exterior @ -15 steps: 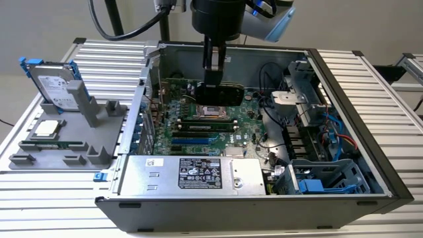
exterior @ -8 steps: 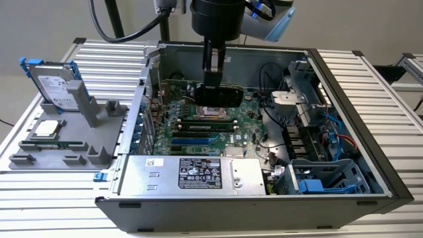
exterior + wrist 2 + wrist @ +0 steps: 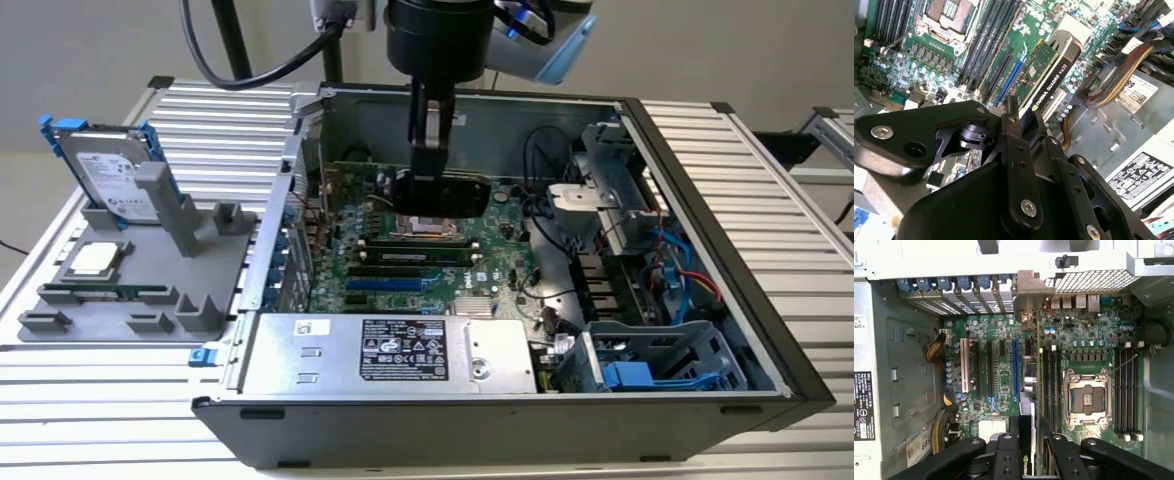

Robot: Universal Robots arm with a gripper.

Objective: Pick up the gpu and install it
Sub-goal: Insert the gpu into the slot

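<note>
The black two-fingered gripper [image 3: 1021, 117] was clenched on the flat green gpu with its black boxy cooler [image 3: 1051, 75], held edge-down between the jaws (silver bracket end foremost) just above the green motherboard [image 3: 999, 375], beside its blue slot [image 3: 1015, 370].

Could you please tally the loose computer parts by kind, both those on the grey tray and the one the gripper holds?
Hard drive, standing on the tray: 1
Processor chip, on the tray: 1
Memory stick, on the tray: 1
gpu, held in the gripper: 1
Total: 4
</note>
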